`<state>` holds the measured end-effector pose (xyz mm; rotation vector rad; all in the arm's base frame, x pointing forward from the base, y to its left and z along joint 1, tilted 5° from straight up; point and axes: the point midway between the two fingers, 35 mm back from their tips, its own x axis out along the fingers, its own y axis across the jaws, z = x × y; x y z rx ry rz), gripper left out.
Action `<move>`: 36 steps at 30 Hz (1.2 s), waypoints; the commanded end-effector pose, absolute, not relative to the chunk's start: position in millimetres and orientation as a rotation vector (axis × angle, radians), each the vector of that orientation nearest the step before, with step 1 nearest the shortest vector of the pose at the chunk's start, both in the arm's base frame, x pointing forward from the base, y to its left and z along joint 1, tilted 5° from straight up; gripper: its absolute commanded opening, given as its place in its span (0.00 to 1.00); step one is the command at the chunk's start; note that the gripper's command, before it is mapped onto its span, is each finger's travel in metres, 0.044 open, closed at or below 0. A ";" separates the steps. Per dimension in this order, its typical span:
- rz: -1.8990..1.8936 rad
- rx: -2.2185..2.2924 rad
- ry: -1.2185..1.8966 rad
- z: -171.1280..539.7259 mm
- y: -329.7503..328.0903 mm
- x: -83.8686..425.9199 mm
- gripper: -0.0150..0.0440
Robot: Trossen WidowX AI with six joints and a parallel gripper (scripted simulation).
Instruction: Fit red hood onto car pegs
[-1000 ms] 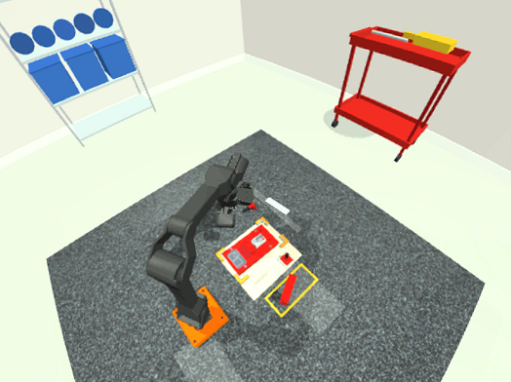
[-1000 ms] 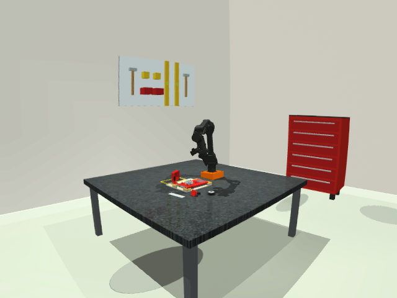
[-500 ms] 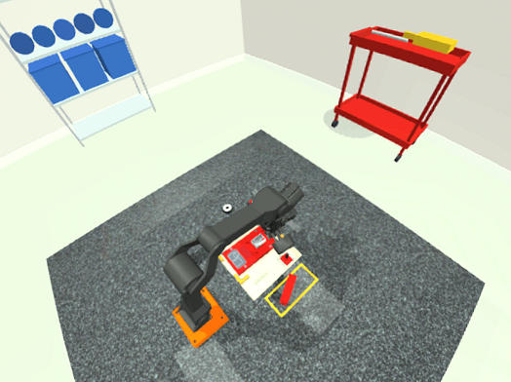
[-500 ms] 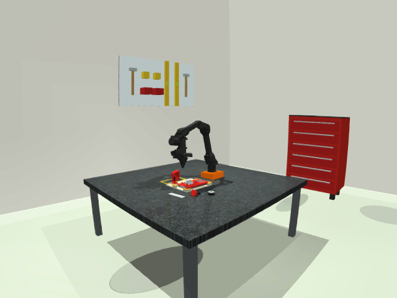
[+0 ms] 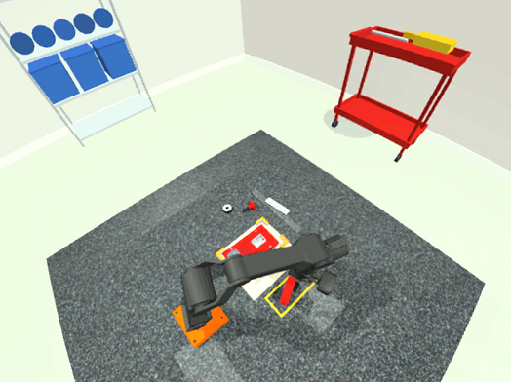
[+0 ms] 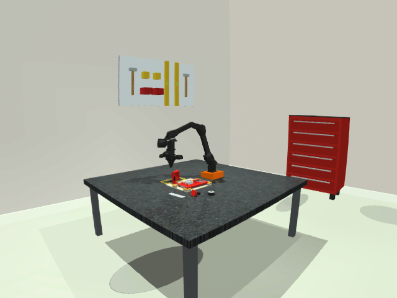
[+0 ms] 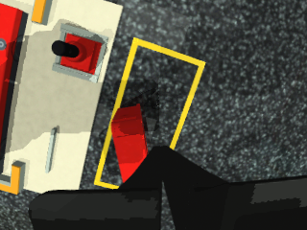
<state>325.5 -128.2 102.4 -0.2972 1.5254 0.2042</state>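
The red hood (image 5: 287, 291) (image 6: 175, 176) (image 7: 129, 144) stands up on edge on the table, partly inside a yellow outline (image 5: 274, 306) (image 7: 170, 52). The red chassis (image 5: 242, 246) (image 6: 201, 183) (image 7: 10, 29) lies in the cream jig (image 5: 256, 291) (image 7: 53, 96), with the grey-white engine block (image 5: 258, 240) (image 6: 188, 182) on it. The pegs are too small to make out. My gripper (image 6: 170, 166) (image 7: 159, 152) is shut and empty, pointing down above the hood without touching it. In the wrist view its fingers hide the hood's near end.
A red piece with a black stub (image 7: 86, 55) sits in a grey square holder on the jig. Beyond the jig lie a small red part (image 5: 251, 204) (image 6: 193, 193), a white-centred wheel (image 5: 227, 208) (image 6: 211, 192) and a white strip (image 5: 277, 206) (image 6: 176, 195).
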 end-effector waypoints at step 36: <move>0.298 -0.425 1.572 51.7 -166.4 299.5 0.25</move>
